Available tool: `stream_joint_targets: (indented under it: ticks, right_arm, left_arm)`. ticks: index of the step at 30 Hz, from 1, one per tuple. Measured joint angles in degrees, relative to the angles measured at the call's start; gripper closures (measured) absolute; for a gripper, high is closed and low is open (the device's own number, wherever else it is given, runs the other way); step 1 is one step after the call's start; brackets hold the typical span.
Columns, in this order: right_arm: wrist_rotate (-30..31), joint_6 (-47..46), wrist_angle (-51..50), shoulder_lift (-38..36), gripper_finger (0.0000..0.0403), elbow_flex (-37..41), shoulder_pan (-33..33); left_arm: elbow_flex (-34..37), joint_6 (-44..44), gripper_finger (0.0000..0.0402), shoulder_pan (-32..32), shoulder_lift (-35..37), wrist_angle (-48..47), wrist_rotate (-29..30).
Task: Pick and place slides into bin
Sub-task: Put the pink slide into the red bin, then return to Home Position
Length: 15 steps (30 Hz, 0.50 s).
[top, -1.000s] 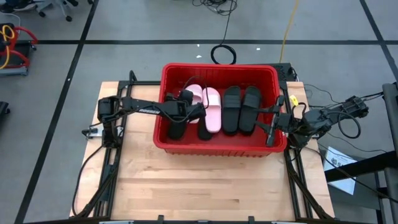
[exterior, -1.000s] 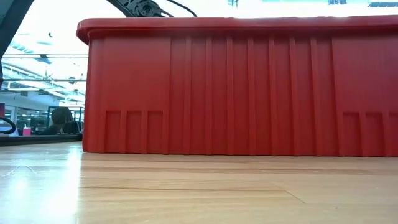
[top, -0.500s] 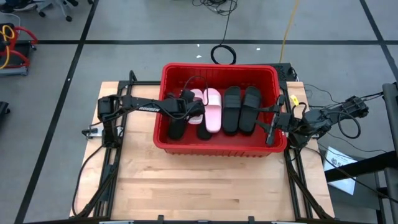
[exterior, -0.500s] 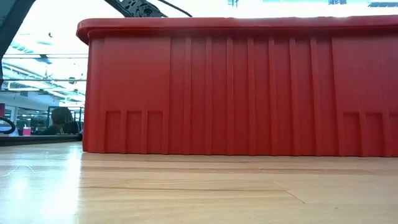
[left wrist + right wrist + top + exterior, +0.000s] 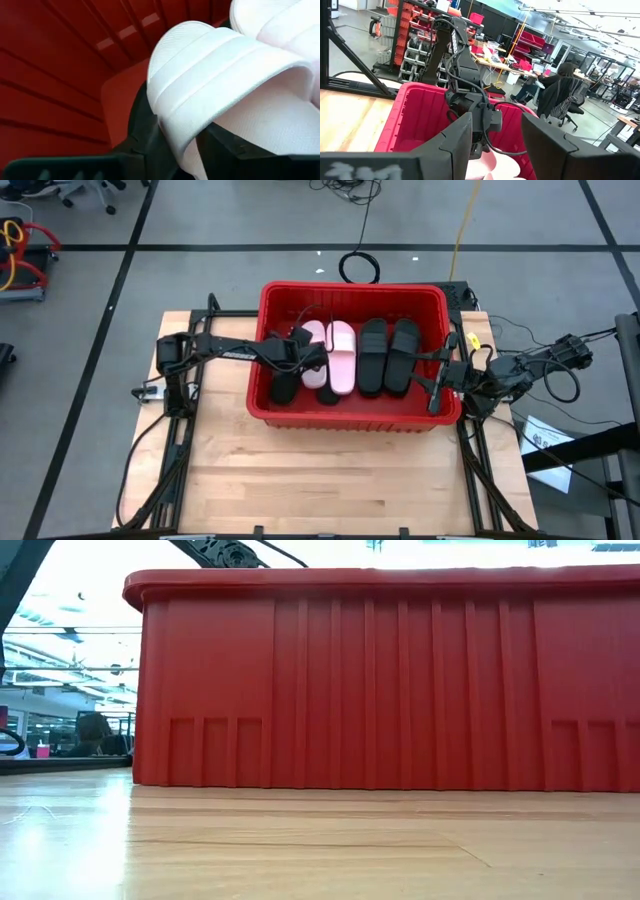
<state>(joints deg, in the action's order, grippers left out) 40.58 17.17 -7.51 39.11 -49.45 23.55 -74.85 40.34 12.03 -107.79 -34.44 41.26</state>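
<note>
The red bin (image 5: 350, 288) stands at the table's far middle; the low view shows only its near wall (image 5: 380, 690). Inside lie two pale pink slides (image 5: 314, 333) (image 5: 343, 358) and several black slides (image 5: 372, 358) (image 5: 402, 355) (image 5: 284, 387). My left gripper (image 5: 305, 352) reaches into the bin from the left, and its fingers stand open on either side of the left pink slide's strap (image 5: 225, 70). Beside the bin's right rim, my right gripper (image 5: 437, 380) (image 5: 495, 150) is open with nothing between its fingers. My left gripper has the edge of the pink slide's strap (image 5: 182, 135) between its two fingers. I cannot tell whether the fingers touch it. The slide rests in the bin, partly on a black slide (image 5: 145, 125).
Bare wooden tabletop (image 5: 330, 470) lies between the bin and the near edge. The right wrist view shows my left arm (image 5: 465, 75) above the bin. A seated person (image 5: 560, 90) is at desks in the room behind.
My left gripper has moved down slightly in the bin. More of the left pink slide shows beside it now.
</note>
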Motion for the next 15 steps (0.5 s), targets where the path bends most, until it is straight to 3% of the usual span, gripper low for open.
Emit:
stream_joint_targets:
  ticks: [6, 12, 15]
  right_arm:
    - [0.07, -0.04, 0.00, 0.00, 0.0243, 0.00, 0.00]
    - [0.13, 0.08, 0.03, -1.22, 0.0247, 0.00, 0.02]
    - [0.11, -0.23, -0.09, -2.86, 0.0271, 0.00, 0.02]
  left_arm:
    - [0.00, -2.54, 0.0256, -0.04, 3.22, -0.08, -2.83]
    - [0.00, -5.02, 0.0255, -0.04, 8.69, -0.49, -2.80]
    - [0.00, -7.88, 0.0267, -0.45, 12.56, -0.60, -2.68]
